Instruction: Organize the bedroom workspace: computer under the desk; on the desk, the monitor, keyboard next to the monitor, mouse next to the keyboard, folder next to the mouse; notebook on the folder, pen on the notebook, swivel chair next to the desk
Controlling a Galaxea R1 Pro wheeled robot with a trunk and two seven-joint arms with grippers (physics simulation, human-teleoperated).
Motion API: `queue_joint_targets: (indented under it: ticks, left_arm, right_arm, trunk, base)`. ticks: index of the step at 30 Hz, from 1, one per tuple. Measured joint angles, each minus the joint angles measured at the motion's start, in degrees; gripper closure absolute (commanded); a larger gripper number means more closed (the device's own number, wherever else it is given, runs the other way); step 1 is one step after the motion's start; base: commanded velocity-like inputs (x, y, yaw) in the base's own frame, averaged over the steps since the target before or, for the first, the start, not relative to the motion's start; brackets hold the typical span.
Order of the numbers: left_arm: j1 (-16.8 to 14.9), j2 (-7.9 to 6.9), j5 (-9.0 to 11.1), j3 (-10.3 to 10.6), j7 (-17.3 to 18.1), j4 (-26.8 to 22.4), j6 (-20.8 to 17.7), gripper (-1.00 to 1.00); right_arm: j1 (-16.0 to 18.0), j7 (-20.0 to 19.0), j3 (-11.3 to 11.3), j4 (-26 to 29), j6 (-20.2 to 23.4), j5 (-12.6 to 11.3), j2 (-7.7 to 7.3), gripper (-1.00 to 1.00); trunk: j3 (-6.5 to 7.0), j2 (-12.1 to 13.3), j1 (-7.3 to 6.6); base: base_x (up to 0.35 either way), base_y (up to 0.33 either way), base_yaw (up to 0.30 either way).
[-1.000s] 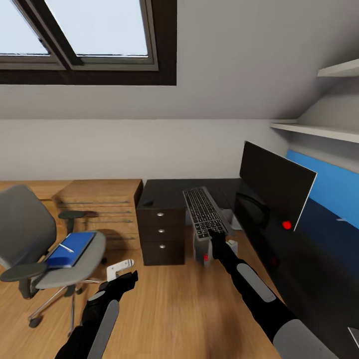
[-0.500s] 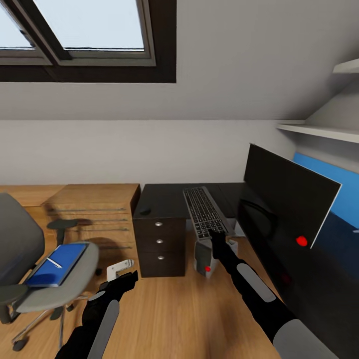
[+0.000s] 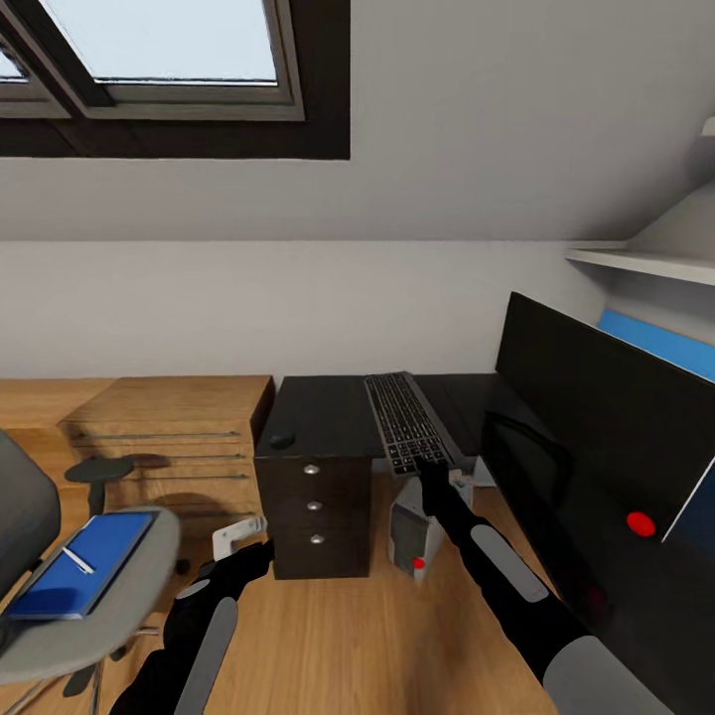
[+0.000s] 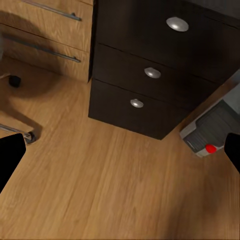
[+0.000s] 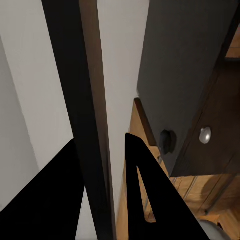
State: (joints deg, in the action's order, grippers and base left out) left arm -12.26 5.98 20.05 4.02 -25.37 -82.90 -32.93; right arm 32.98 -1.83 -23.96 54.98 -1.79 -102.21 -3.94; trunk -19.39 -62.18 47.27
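My right gripper is shut on the near end of the keyboard, which hangs over the black desk beside the monitor. In the right wrist view the keyboard appears edge-on between the fingers. The mouse lies on the desk's left corner above the drawers. On the floor under the desk stands the computer. The swivel chair at far left carries the blue folder with the pen on it; the notebook is hidden. My left gripper hangs open above the floor.
A light wooden drawer chest stands left of the desk's three-drawer unit. A white shelf and a blue wall panel are behind the monitor. A skylight is overhead. Wooden floor lies between chair and desk.
The whole view has shifted: desk and monitor look nearer and the chair has slid toward the left edge. Both arms keep their pose, and the keyboard stays in the right gripper.
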Motion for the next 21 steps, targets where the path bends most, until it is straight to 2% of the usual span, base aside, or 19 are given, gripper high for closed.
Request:
queue_joint_targets:
  ticks: [5, 12, 14, 18, 21]
  left_arm:
    - [0.0, 0.0, 0.03, 0.04, -0.06, 0.0, 0.0, -1.0]
    - [0.0, 0.0, -0.04, 0.01, -0.21, 0.0, 0.0, -1.0]
    - [0.0, 0.0, -0.07, -0.01, -0.11, 0.0, 0.0, -1.0]
    - [0.0, 0.0, -0.05, 0.04, 0.0, 0.01, 0.0, -1.0]
    - [0.0, 0.0, -0.04, 0.05, 0.06, 0.0, 0.06, -1.0]
  right_arm:
    - [0.0, 0.17, -0.09, 0.09, 0.18, -0.15, 0.11, 1.0]
    - [0.0, 0.27, -1.33, -0.1, 0.13, -0.22, 0.41, 1.0]
    - [0.0, 0.3, -1.51, -0.2, 0.13, -0.18, 0.7, 1.0]
    - [0.0, 0.31, -1.58, -0.82, 0.01, -0.01, 2.46, 1.0]
    - [0.0, 0.28, -1.61, -1.62, -0.06, 0.07, 2.91, 1.0]
  trunk:
    - [0.0, 0.0, 0.0]
    - [0.0, 0.0, 0.03]
    - [0.0, 0.0, 0.03]
    - [0.0, 0.0, 0.03]
    - [0.0, 0.0, 0.04]
  base:
    - [0.313, 0.0, 0.0]
    - [0.077, 0.0, 0.0]
    - [0.043, 0.0, 0.0]
    - [0.013, 0.0, 0.0]
    - [0.003, 0.0, 0.0]
